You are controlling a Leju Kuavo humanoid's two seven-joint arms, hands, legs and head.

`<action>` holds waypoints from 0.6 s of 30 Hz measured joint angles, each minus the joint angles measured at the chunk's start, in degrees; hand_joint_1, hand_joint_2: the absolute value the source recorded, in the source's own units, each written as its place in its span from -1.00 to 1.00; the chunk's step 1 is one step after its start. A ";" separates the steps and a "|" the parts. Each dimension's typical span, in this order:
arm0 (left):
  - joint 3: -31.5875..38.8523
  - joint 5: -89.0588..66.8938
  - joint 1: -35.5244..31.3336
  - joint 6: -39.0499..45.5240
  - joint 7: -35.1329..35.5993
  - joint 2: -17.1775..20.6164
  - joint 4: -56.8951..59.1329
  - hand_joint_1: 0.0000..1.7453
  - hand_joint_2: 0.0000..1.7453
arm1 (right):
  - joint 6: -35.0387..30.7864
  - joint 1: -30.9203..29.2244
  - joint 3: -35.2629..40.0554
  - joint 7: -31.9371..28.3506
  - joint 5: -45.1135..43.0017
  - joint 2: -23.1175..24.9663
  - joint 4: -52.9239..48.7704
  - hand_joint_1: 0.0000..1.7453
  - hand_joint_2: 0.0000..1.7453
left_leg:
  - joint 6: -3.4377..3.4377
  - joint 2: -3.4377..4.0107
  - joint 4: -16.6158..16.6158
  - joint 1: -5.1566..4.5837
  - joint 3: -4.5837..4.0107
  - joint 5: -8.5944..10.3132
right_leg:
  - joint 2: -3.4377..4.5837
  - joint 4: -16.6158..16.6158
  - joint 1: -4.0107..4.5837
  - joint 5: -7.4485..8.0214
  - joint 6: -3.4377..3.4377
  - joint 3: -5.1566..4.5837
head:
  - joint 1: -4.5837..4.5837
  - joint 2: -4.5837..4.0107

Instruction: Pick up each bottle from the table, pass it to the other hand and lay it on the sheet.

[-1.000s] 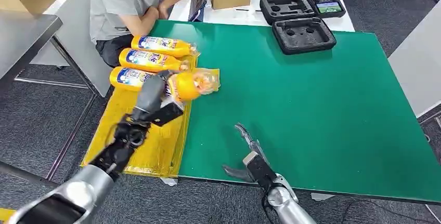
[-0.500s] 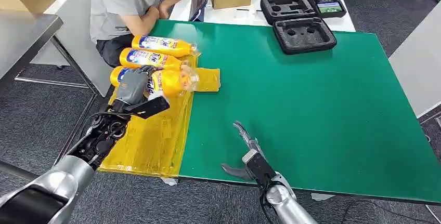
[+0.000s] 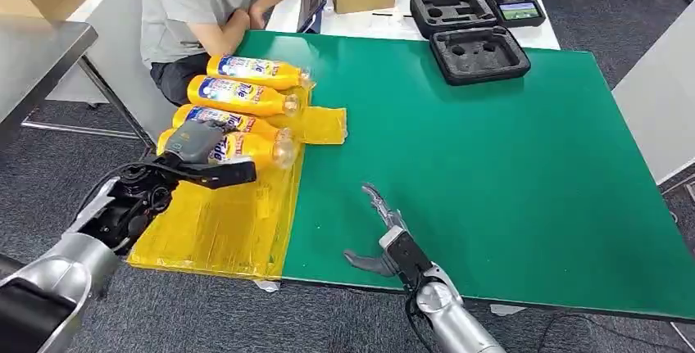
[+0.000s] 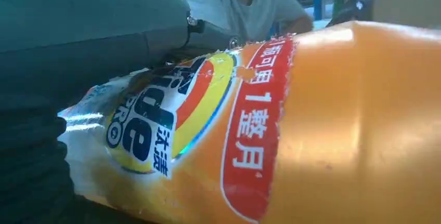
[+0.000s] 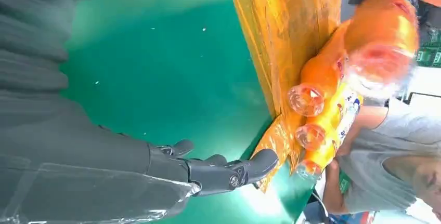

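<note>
Nearest to us, the right hand (image 3: 383,242) hung just over the near edge of the green table (image 3: 508,165), fingers spread, holding nothing; it had barely shifted over the last second. To its left, the left hand (image 3: 197,156) gripped the fourth bottle (image 3: 246,147), fingers wrapped round the labelled body, as the left wrist view confirmed up close. A second ago we saw that bottle held up over the sheet's right edge; half a second ago it was lower and further left; now it was still being lowered in the air above the yellow sheet (image 3: 221,230), just near of the third bottle (image 3: 225,119) and touching or almost touching it, we could not tell which. Beyond those lay the second bottle (image 3: 238,94) and the far bottle (image 3: 256,70), all in a row, caps to the right. We judged this bottle not yet placed, grip not yet let go. Further off, a person (image 3: 201,9) sat at the far left corner, and black foam cases (image 3: 471,29) lay at the far edge.
</note>
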 measured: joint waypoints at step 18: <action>-8.01 -1.19 -0.42 -4.53 -4.98 0.37 3.98 1.00 1.00 | -0.04 -0.25 1.53 0.00 -1.75 -0.63 0.11 -1.00 1.00 | 0.00 -0.02 0.00 0.02 0.00 0.01 | -0.04 0.01 0.02 0.00 0.00 -0.02 | 0.00 0.00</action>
